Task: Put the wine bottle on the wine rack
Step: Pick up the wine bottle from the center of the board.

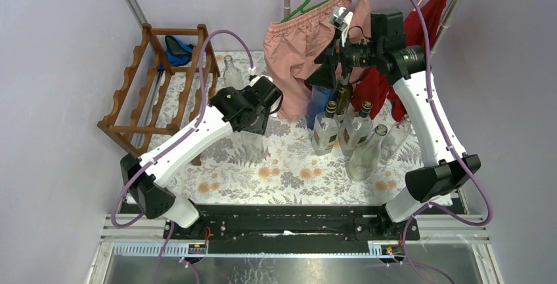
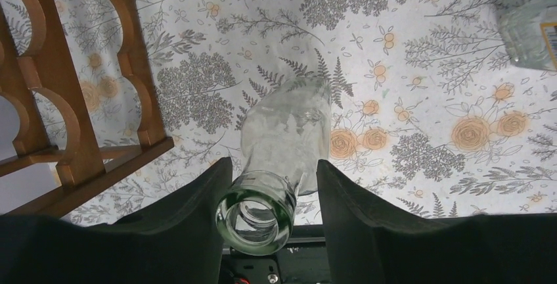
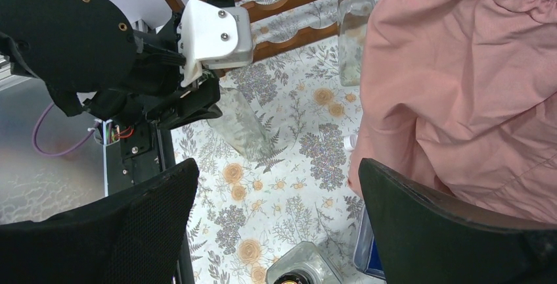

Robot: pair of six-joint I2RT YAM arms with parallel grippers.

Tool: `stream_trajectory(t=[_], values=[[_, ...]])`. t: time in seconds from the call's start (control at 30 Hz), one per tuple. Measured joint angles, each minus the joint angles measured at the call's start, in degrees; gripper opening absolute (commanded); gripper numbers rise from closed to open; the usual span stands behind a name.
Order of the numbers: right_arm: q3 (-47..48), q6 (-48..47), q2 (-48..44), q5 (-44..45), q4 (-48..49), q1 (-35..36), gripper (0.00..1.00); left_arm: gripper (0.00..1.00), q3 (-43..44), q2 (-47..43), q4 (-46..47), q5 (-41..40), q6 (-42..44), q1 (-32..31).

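One wine bottle clamped at neck by left jaws | wine rack just beside | right jaws gaping

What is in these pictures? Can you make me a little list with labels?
Left gripper: shut on the bottle, at its neck
Bottle: clear glass, no cap, leaning, close to the rack but not on it yet
Rack: brown wood with wavy rails, at the left; no bottle shows on it
Right gripper: open, holding nothing, up by the pink shorts
Other bottles: a bunch at the right; one more beside the rack
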Motion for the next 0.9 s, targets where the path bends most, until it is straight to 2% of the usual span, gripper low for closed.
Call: stream_trajectory(t=[0.33,0.77,0.9], values=[[0.0,-0.37,0.0,0.66,-0.02,0.0,1.0,0.59,-0.42,-2.43,4.59,-0.39,0.7,0.0],[0.0,-0.57,-0.02,1.01,-0.04,0.0,1.0,0.53,-6.54,-5.38,8.28,-0.46,1.18,0.0],[0.0,-0.59,-0.02,1.01,-0.07,0.0,1.0,0.54,-7.28,-6.19,8.96,-0.46,1.18,0.0]])
